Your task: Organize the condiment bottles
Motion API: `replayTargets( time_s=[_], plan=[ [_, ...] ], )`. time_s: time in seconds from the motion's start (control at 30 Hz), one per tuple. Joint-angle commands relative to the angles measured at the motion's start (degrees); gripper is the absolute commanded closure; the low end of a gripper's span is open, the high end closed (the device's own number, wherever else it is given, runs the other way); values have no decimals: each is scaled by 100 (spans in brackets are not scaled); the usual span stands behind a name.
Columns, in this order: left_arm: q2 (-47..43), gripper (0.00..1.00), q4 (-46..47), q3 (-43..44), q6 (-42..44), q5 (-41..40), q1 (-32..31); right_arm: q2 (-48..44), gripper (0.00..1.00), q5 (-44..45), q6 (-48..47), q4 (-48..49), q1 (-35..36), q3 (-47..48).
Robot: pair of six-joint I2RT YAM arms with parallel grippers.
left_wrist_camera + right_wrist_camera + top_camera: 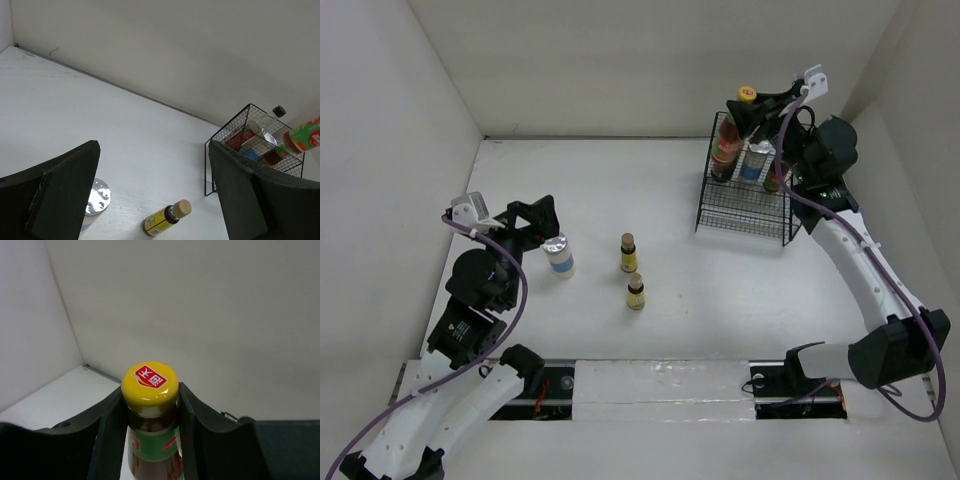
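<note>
Right pincer [151, 415] pinches the yellow-capped red-sauce bottle [150, 382], upper right; lower it plumb into the black wire basket [745, 215].

Top camera overlooks tabletop [620, 190]; left wrist, raised, faces far wire basket [225, 145], shared with top; right wrist tight on yellow-capped bottle [150, 382].

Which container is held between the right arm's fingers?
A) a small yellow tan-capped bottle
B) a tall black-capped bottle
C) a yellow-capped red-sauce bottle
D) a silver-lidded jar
C: in the right wrist view, the right arm's fingers press on both sides of the neck of the yellow-capped red-sauce bottle, just below its cap.
</note>
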Motion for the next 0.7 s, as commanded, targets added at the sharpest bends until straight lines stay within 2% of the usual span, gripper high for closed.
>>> replayTargets(
  time_s=[0.0, 0.4, 0.67],
  plan=[
    [39, 14, 244, -22, 46, 56, 4, 69, 79, -3, -7, 102, -315, 30],
    [91, 14, 244, -22, 46, 56, 4, 869, 82, 13, -112, -91, -641, 479],
    [92, 14, 244, -22, 46, 56, 4, 1212, 82, 251, -174, 348, -641, 470]
  ],
)
